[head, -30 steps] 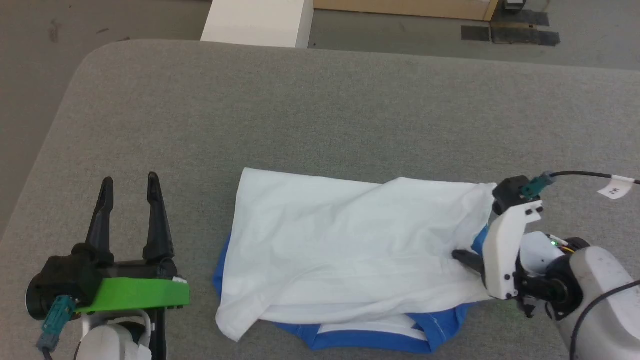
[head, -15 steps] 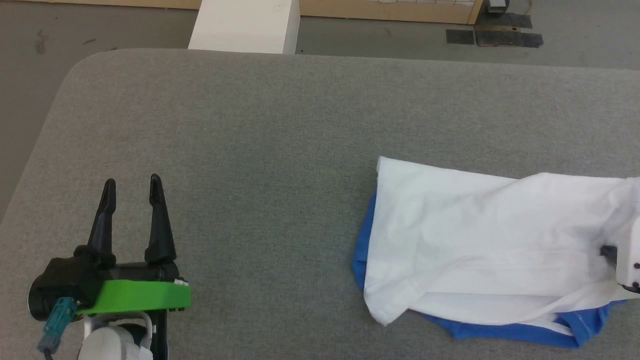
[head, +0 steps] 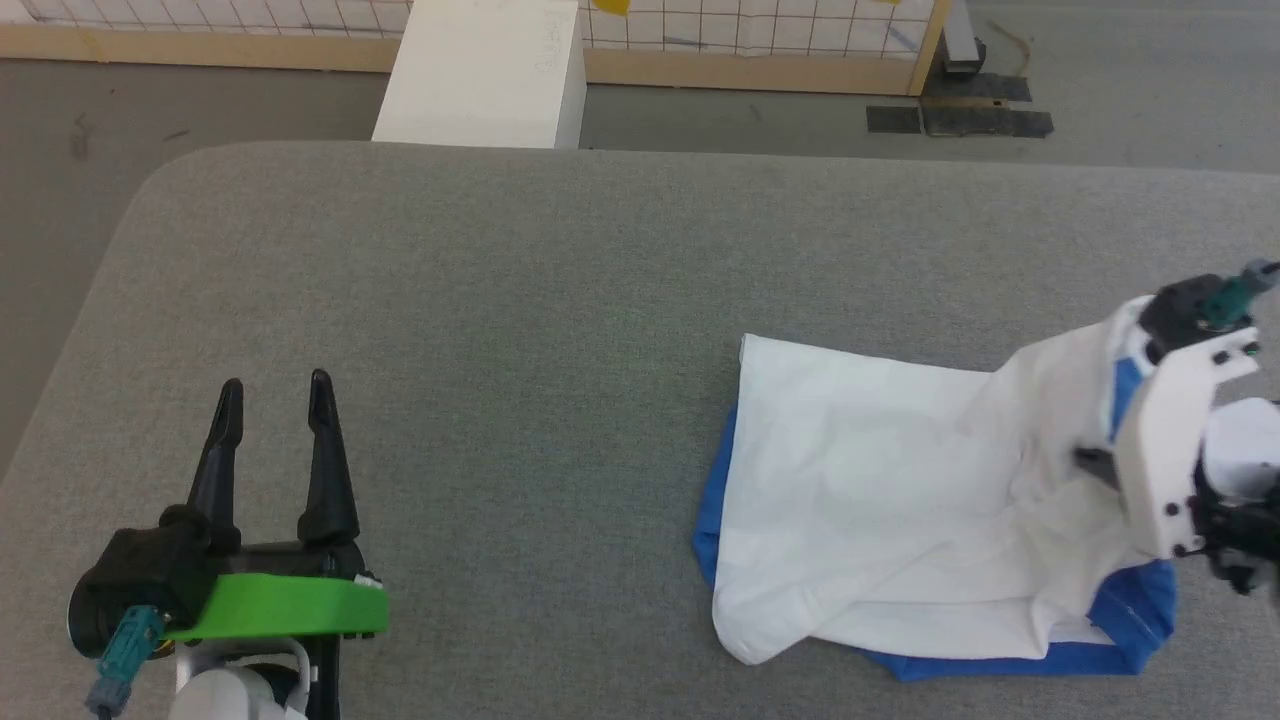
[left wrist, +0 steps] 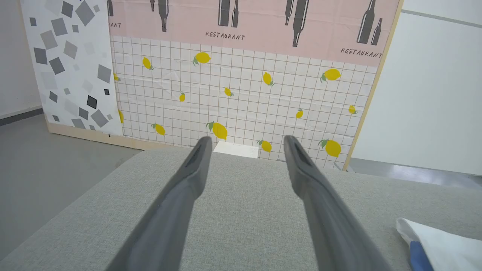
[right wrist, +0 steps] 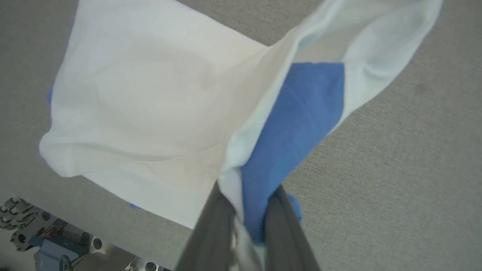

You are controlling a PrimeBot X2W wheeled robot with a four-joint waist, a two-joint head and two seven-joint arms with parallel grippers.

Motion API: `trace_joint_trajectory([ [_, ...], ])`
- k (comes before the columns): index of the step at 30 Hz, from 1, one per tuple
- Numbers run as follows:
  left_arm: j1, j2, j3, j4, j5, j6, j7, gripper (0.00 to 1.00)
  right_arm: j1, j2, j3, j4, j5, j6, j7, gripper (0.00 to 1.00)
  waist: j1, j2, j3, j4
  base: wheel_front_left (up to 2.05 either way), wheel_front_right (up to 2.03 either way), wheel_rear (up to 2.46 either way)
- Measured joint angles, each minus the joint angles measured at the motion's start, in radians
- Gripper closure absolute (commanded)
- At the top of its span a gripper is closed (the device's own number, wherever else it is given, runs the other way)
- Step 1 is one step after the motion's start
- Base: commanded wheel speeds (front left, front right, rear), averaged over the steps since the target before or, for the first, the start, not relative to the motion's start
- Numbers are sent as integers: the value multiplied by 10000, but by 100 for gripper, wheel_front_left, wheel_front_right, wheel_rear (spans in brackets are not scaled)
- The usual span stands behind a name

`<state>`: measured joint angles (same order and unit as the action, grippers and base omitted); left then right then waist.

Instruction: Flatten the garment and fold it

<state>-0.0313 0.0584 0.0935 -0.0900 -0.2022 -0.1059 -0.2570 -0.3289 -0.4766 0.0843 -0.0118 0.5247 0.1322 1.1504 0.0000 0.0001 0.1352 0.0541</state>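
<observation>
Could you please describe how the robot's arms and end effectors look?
The left end effector has two long, tapering black fingers on a black base with a bright green cover, a teal connector and a white forearm. The right end effector carries a white bracket with a teal plug.

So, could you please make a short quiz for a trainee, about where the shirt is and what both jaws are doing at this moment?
1. True or false: the right arm's jaws are shut on an edge of the garment.
2. Where is the garment? A: under the left arm's jaws. B: on the table, at the robot's right, apart from the left arm's jaws. C: hanging over the table's near edge.
3. Fill in: the left arm's jaws stand ___ and hold nothing.

Key: 1 true; 2 B; 3 open.
</observation>
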Motion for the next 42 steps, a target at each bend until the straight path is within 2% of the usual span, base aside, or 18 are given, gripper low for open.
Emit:
trace_joint_trajectory([
  [4,3,-13,-73,31,-2,-2,0,0,-170,581,765,-522,439,0,301,100,0,0,-49,41,0,0,0],
  [9,3,-29,-121,38,-15,-77,0,0,-572,1212,1768,-161,497,0,81,100,0,0,-8,271,0,0,0],
  [18,8,-33,-119,46,-84,-86,0,0,-1397,2236,2788,1735,-107,0,-1239,100,0,0,288,667,0,0,0],
  [22,6,-35,-157,48,-127,-84,0,0,-1749,2857,2744,2863,-376,0,-2238,100,0,0,493,755,0,0,0],
  [27,4,-35,-286,48,-211,-75,0,0,-2006,3379,2805,4115,-562,0,-2918,100,0,0,664,808,0,0,0],
  [28,3,-36,-299,48,-211,-75,0,0,-2069,3442,2811,4291,-656,0,-3173,81,0,0,690,805,0,0,0],
  [29,0,-36,-318,52,-209,-73,0,0,-2150,3488,2861,4449,-690,0,-3350,7,0,0,705,799,0,0,0],
  [30,-1,-36,-330,65,-207,-73,-2,0,-2211,3536,2922,4550,-667,0,-3442,0,0,0,704,789,0,0,0],
  [34,0,-40,-301,159,-174,-63,0,0,-2473,3712,3542,4435,-247,0,-3708,0,0,0,607,689,0,0,0],
  [37,5,-44,-245,205,-148,-63,0,0,-2626,3649,3956,3762,353,0,-3766,0,0,-1,466,583,0,0,0],
  [39,24,-46,-207,211,-127,-63,0,0,-2660,3471,4054,3085,679,0,-3822,0,0,-1,342,486,0,0,0],
  [42,101,-48,-167,207,-113,-63,0,0,-2644,2878,3739,2268,681,0,-3988,0,0,0,176,324,0,0,0],
])
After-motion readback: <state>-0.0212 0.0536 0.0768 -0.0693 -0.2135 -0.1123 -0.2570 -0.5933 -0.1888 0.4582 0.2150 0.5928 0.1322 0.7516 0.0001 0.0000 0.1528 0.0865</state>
